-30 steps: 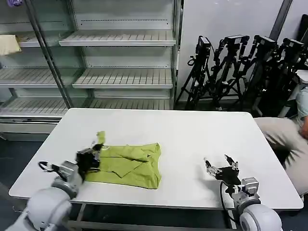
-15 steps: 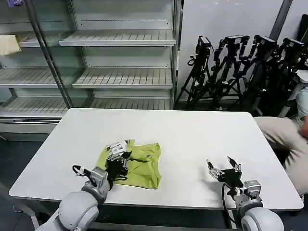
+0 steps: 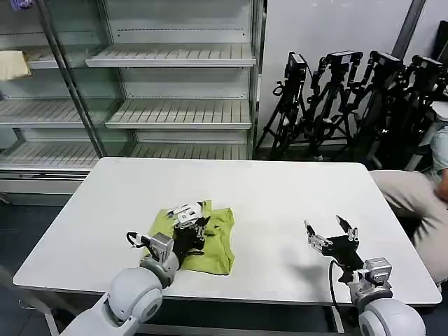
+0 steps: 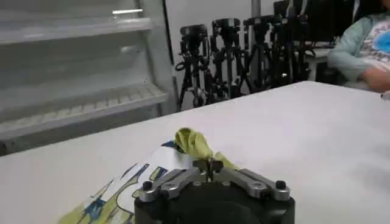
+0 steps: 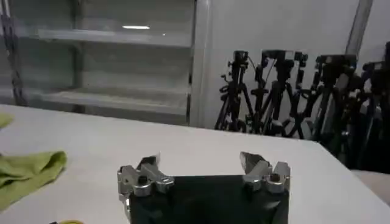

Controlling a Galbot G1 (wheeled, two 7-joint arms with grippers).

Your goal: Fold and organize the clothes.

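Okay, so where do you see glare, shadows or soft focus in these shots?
Head view: a soft shadow falls on the table beside the right gripper. Left wrist view: a light glares off the shelf, and the tripods look soft. Right wrist view: another reflected light streak on the shelf.

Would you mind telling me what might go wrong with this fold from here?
1. The left claw pinches only a small tuft of the T-shirt, so the thin fabric may slip out mid-fold.
2. The shirt already lies bunched, so carrying the edge further could leave a lumpy fold.
3. The right claw is open and off the cloth, so nothing pins the shirt against dragging across the table.
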